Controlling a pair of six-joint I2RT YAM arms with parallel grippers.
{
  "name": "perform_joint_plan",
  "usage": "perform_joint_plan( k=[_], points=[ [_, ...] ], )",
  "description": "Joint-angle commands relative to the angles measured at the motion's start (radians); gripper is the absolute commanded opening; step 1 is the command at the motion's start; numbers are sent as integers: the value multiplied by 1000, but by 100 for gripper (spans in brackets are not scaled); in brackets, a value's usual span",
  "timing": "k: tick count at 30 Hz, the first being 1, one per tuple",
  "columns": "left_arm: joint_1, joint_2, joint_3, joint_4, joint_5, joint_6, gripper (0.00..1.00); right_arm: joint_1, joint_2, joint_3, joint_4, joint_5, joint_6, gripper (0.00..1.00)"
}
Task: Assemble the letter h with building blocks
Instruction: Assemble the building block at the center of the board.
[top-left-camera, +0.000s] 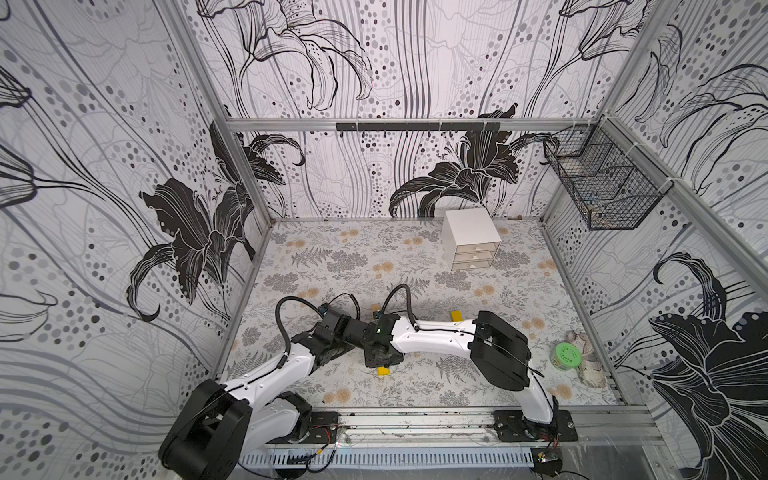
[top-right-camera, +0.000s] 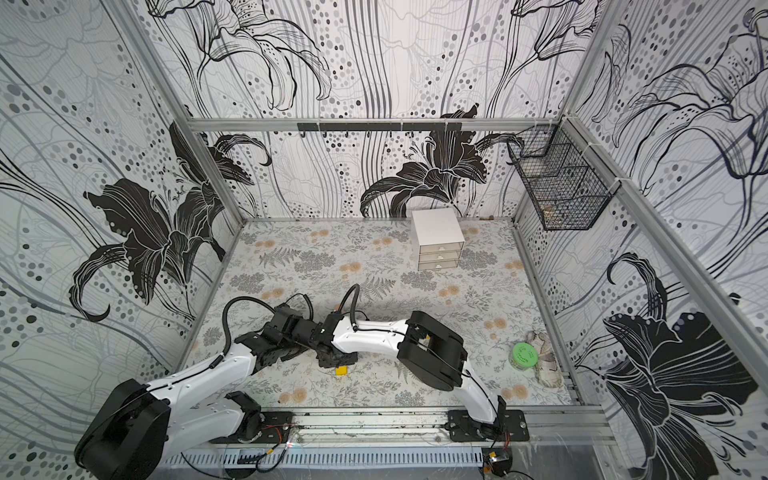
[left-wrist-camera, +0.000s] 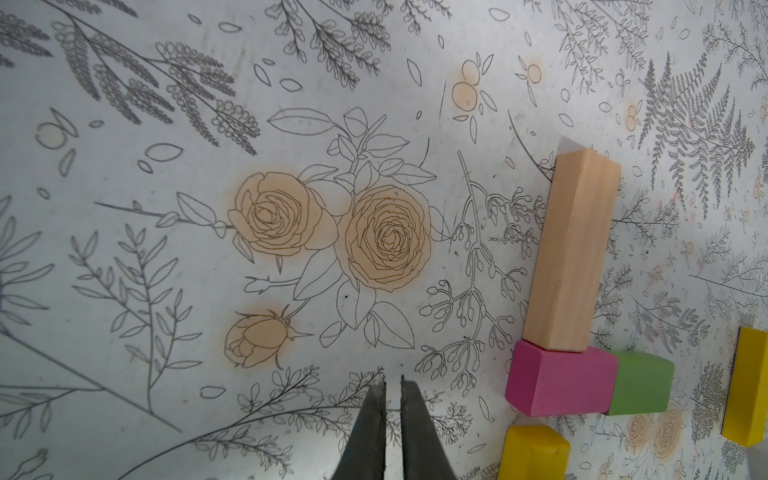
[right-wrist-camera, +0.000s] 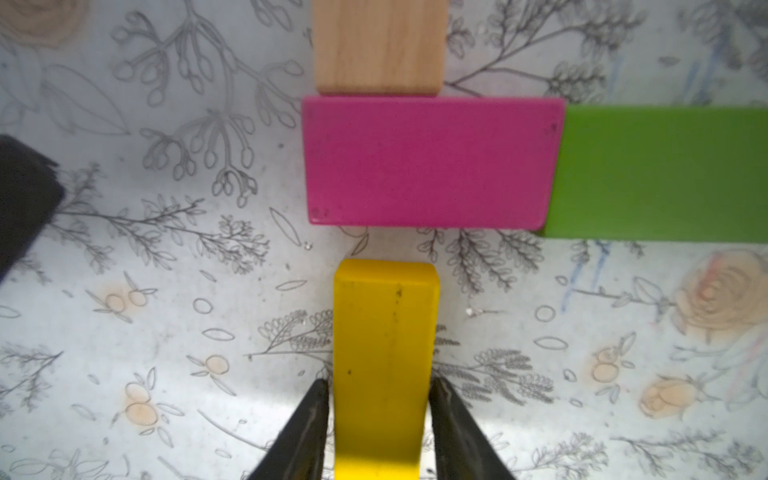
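— Looking at the left fingers (left-wrist-camera: 374, 415), what do they hold?

— Nothing. They are drawn almost together with only a slit between them, over bare bench (left-wrist-camera: 166, 270) beside the blocks.

— And the right fingers (right-wrist-camera: 309, 424)?

— They straddle one yellow block (right-wrist-camera: 384, 365), one finger along each long edge. Whether they pinch it or stand just off it, I cannot tell.

— How does the letter h (left-wrist-camera: 573, 361) look?

— Partly built. The tan block (left-wrist-camera: 571, 257) butts end-on against the long side of the pink block (left-wrist-camera: 561, 390), and the green block (left-wrist-camera: 642, 384) joins the pink one's end in a line. The straddled yellow block points at the pink block's opposite side, in line with the tan one. A strip of bench lies between them, so they do not touch. The second yellow block (left-wrist-camera: 748, 386) lies apart, beyond the green one.

— Room to move?

— In both top views the arms meet over the near middle of the bench and hide most blocks. Open bench stretches behind them. A white drawer box (top-left-camera: 469, 241) stands near the back wall, and a green round container (top-left-camera: 567, 356) sits near the right edge.
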Motion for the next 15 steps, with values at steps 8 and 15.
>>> perform_joint_plan(
  k=[8, 15],
  points=[
    [-11, -7, 21, -2, -6, 19, 13, -7, 28, 40, -21, 12, -19, 37],
    [-11, -3, 28, -7, -7, 23, 13, -6, 47, 78, -35, 16, -29, 36]
  ],
)
